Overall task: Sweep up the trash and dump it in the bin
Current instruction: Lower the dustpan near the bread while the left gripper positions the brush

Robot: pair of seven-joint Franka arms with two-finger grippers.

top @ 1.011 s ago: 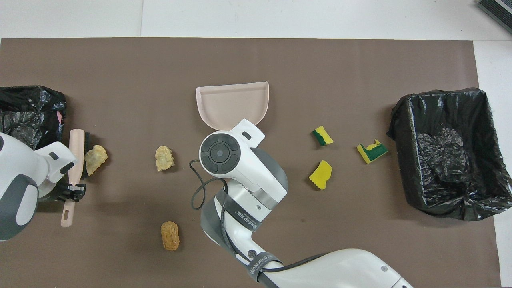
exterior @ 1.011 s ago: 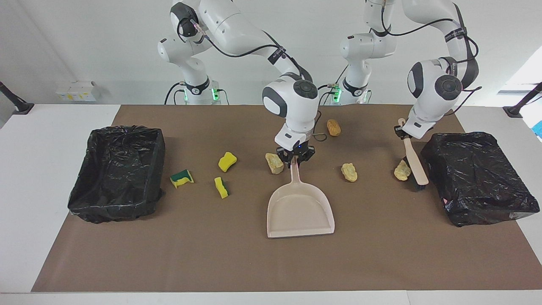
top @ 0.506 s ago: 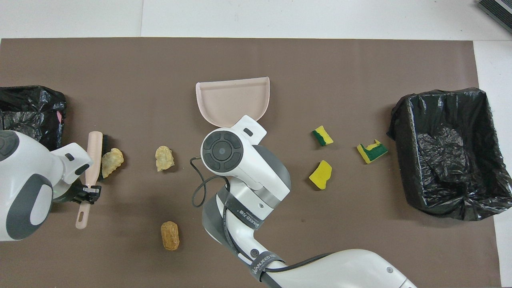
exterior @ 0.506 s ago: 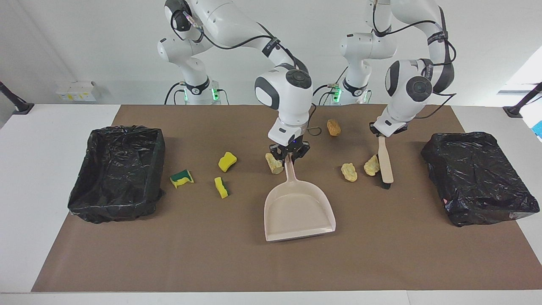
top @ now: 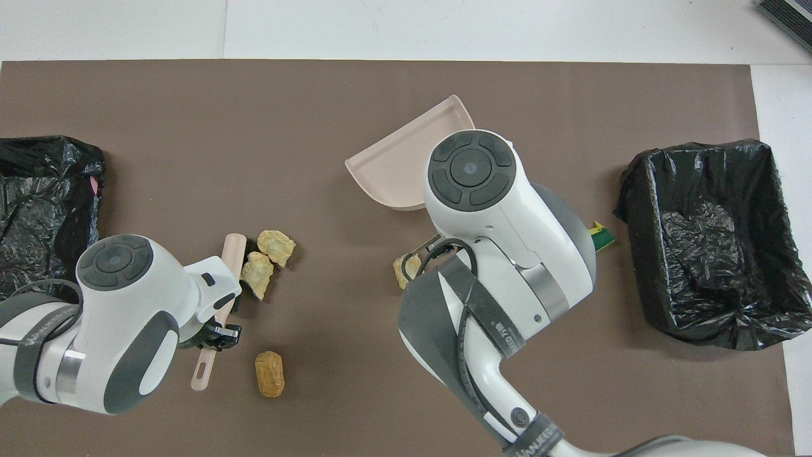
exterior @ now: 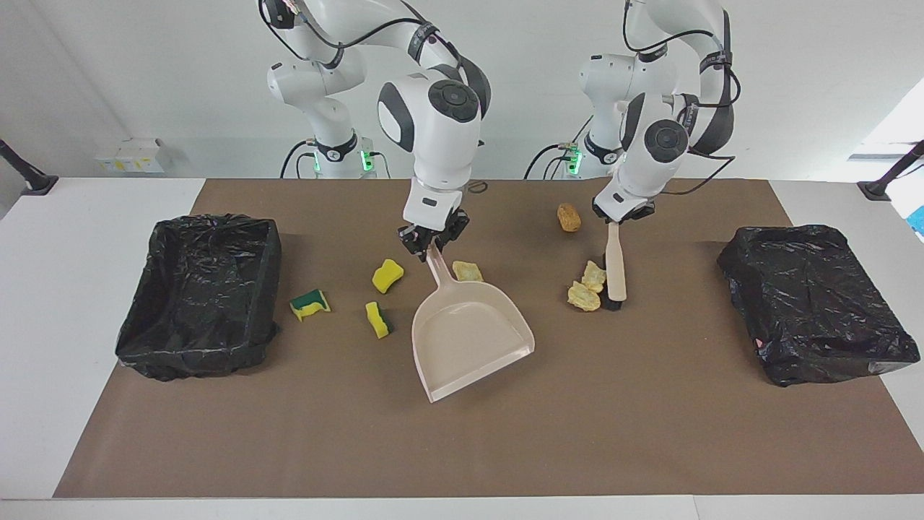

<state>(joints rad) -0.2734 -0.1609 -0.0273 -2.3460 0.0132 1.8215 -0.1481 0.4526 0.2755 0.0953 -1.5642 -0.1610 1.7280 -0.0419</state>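
Observation:
My right gripper (exterior: 432, 242) is shut on the handle of the beige dustpan (exterior: 469, 336), which is angled with its mouth away from the robots. A beige lump (exterior: 468, 271) lies beside the handle. My left gripper (exterior: 619, 214) is shut on the beige brush (exterior: 616, 263), whose bristles rest on the mat. Two beige lumps (exterior: 594, 274) (exterior: 583, 296) sit together against the brush head. An orange-brown lump (exterior: 569, 217) lies nearer the robots. Three yellow-green sponge bits (exterior: 388, 275) (exterior: 310, 303) (exterior: 377, 319) lie between the dustpan and one bin (exterior: 202, 289).
A second black-lined bin (exterior: 816, 303) stands at the left arm's end of the brown mat (exterior: 650, 433). In the overhead view the right arm hides its gripper and most of the sponges; only one sponge bit (top: 602, 235) peeks out.
The left gripper swept the brush toward the table's middle, pushing one beige lump against another. The right gripper carried the dustpan toward the sponges and turned it, uncovering the third lump.

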